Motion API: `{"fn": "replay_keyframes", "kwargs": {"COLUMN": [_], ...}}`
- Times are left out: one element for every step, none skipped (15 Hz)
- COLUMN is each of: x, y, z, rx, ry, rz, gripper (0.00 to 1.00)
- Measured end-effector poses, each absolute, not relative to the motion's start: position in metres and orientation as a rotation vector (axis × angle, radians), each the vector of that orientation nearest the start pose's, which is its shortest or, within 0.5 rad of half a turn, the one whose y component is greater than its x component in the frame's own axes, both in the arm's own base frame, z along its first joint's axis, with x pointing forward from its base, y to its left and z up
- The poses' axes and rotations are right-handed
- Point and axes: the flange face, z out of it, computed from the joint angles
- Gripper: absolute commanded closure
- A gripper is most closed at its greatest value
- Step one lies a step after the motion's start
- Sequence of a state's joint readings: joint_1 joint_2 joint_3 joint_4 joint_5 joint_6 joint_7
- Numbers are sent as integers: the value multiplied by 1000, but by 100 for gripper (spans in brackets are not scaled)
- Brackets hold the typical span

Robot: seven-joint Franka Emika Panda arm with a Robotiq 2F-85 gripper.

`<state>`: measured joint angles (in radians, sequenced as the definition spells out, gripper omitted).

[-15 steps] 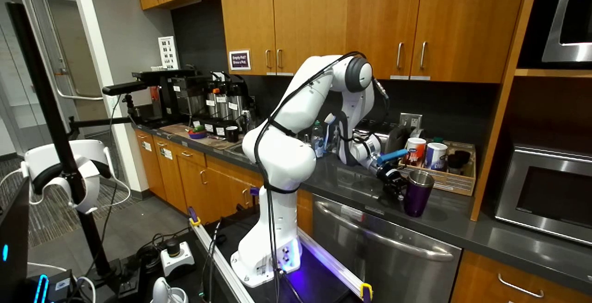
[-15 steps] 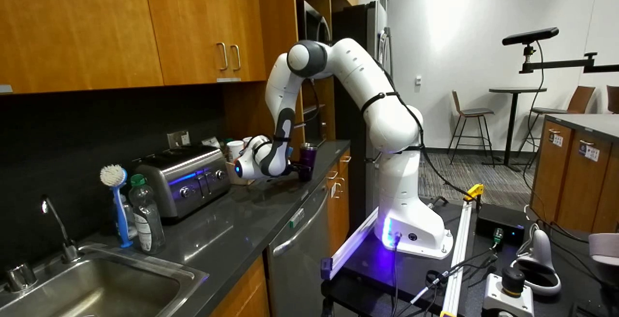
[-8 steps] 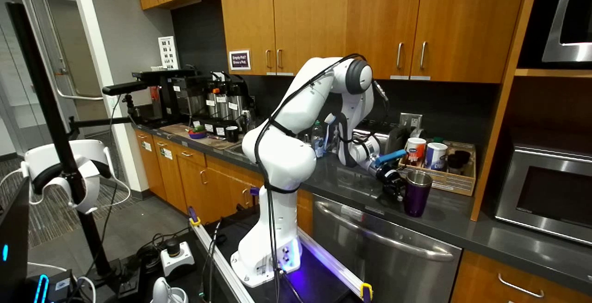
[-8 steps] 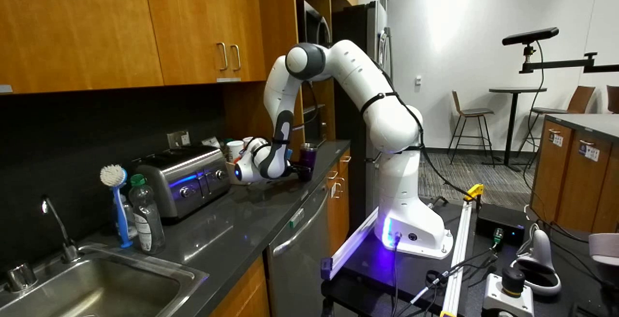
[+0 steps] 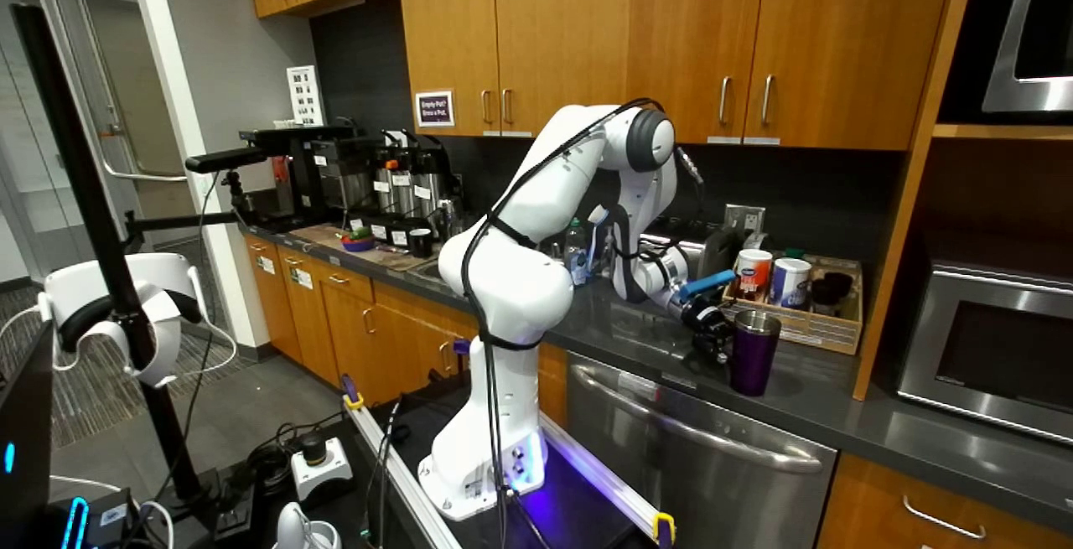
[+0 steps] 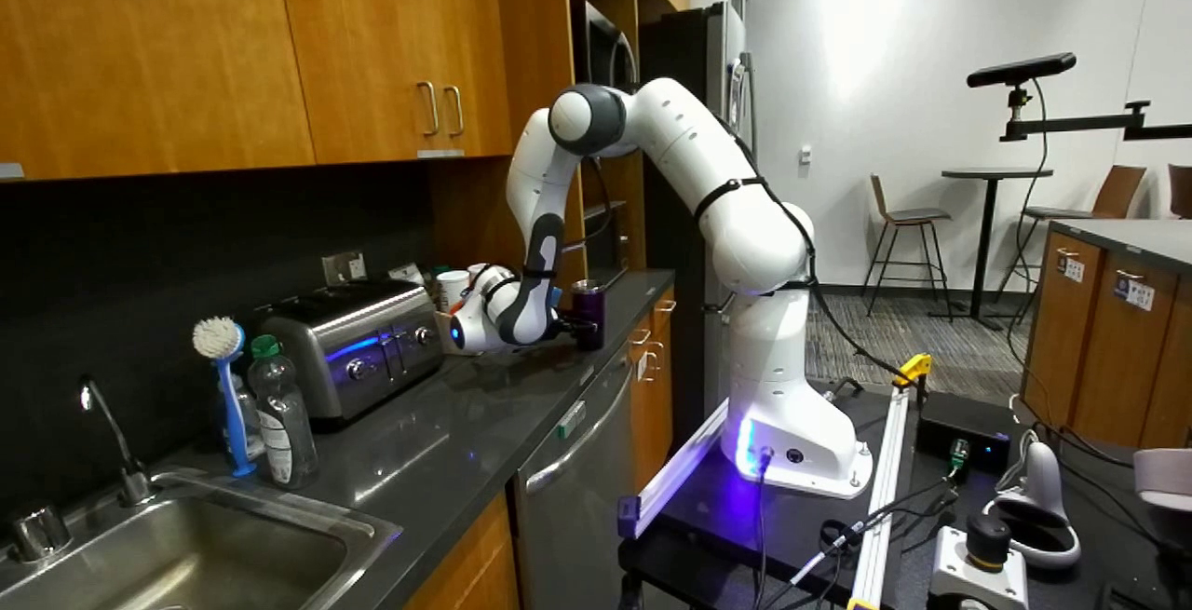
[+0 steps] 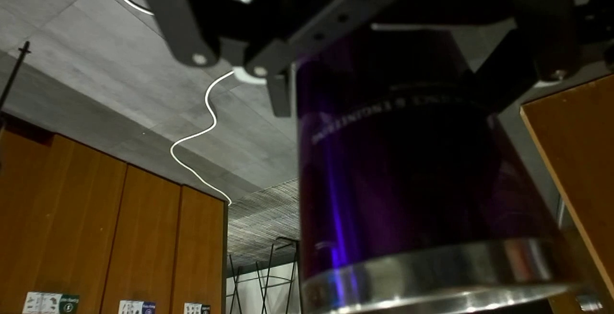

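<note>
A purple tumbler [image 5: 754, 360] with a metal rim stands upright on the dark counter near its front edge. It also shows in another exterior view [image 6: 589, 317] and large in the wrist view [image 7: 412, 175], rim toward the bottom of that picture. My gripper [image 7: 393, 93] has its fingers on either side of the tumbler's body. A thin light gap shows between the left finger [image 7: 279, 96] and the tumbler's side. The right finger overlaps the tumbler's other edge; I cannot tell whether it touches. In an exterior view the gripper [image 5: 719, 344] is low over the counter beside the tumbler.
A wooden tray [image 5: 826, 335] with an orange-and-white canister [image 5: 752, 274] and a blue-and-white one [image 5: 790, 282] stands behind. A microwave [image 5: 997, 356] stands beyond the wooden panel. A toaster [image 6: 358, 349], bottle [image 6: 282, 419], dish brush [image 6: 230, 396] and sink [image 6: 377, 535] are along the counter.
The tumbler was tilted a second ago and now stands upright, slightly lower and further left in both exterior views. The arm has sunk slightly, then stayed nearly still over the last half second.
</note>
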<state>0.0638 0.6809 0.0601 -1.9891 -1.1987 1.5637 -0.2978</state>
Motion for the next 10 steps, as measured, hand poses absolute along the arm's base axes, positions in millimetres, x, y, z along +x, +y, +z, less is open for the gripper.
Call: {"fn": "replay_keyframes", "kwargs": {"x": [523, 523, 523, 523, 523, 523, 523, 523, 524, 525], "y": [-35, -35, -35, -35, -35, -35, -35, -34, -32, -30], "z": [123, 123, 123, 123, 123, 123, 123, 123, 123, 122], "rx": [1589, 1589, 1589, 1589, 1589, 1589, 1589, 1592, 1598, 1613], "ry": [1097, 1097, 1097, 1097, 1097, 1097, 1097, 1101, 1108, 1122], "rz": [-1174, -1174, -1174, -1174, -1174, -1174, -1174, -1170, -1162, -1146], "gripper": [4, 4, 4, 4, 4, 1, 0, 0, 0, 0]}}
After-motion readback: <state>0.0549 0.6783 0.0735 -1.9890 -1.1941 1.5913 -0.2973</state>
